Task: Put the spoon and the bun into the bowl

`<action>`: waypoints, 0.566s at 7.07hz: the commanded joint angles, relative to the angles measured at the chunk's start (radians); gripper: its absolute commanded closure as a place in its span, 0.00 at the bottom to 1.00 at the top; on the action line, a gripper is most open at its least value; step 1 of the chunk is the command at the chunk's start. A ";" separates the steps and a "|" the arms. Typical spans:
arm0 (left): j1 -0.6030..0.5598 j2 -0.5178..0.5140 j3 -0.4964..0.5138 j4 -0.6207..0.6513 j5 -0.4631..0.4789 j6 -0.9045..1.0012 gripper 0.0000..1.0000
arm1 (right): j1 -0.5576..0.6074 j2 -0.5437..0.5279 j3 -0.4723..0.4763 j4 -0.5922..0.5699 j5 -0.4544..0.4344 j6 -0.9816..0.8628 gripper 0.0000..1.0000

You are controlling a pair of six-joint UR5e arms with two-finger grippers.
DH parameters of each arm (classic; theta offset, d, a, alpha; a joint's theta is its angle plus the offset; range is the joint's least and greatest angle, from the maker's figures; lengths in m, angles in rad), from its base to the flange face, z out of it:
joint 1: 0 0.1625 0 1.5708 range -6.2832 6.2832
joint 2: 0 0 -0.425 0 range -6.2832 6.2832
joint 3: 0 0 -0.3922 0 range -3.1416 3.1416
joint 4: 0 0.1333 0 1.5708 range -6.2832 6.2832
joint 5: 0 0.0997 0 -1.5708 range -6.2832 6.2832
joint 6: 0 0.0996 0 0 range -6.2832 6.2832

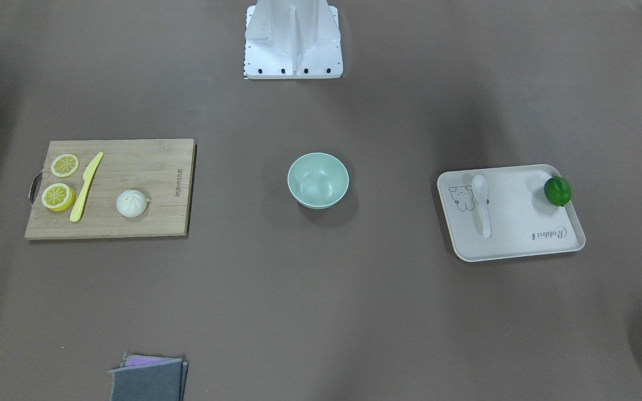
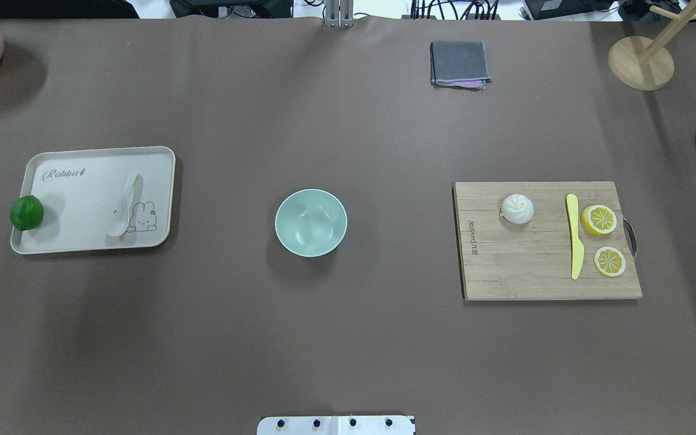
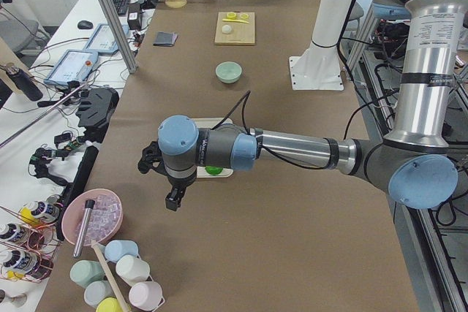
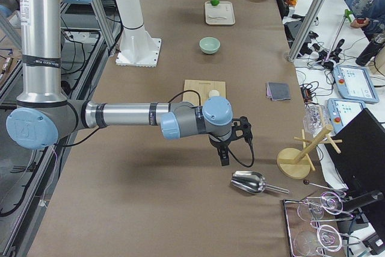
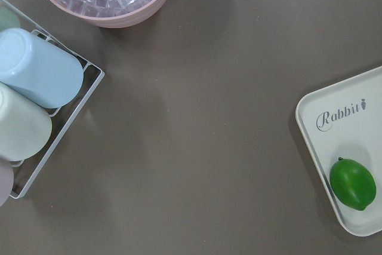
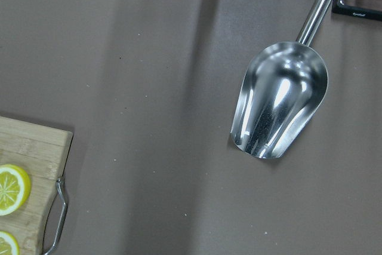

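Lengthwise the spoon (image 2: 124,205) lies fore-and-aft on the tray (image 2: 82,181) at worktop (image 2: 348,338) left, scoop toward the robot, handle away; one bun (image 2: 517,208) sits pleats-up on the cutting board (image 2: 535,278) at right, one bowl (image 2: 310,222) upright between them, apart from both. Only side views catch the left claw (image 3: 173,201) and right claw (image 4: 224,157), both wide open. Also one lime (image 2: 26,212), one knife (image 2: 574,241), two lemon slices (image 2: 599,219).

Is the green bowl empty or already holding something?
Empty: the bowl shows a bare inside; the spoon lies on the tray, the bun on the cutting board.
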 commanded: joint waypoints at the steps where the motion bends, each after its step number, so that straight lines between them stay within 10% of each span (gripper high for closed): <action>1: 0.019 -0.009 0.002 0.003 0.001 0.001 0.03 | -0.001 0.001 0.004 0.000 0.004 0.001 0.00; 4: 0.029 -0.011 -0.003 0.004 0.004 -0.056 0.02 | -0.003 0.003 0.003 0.002 0.068 0.001 0.00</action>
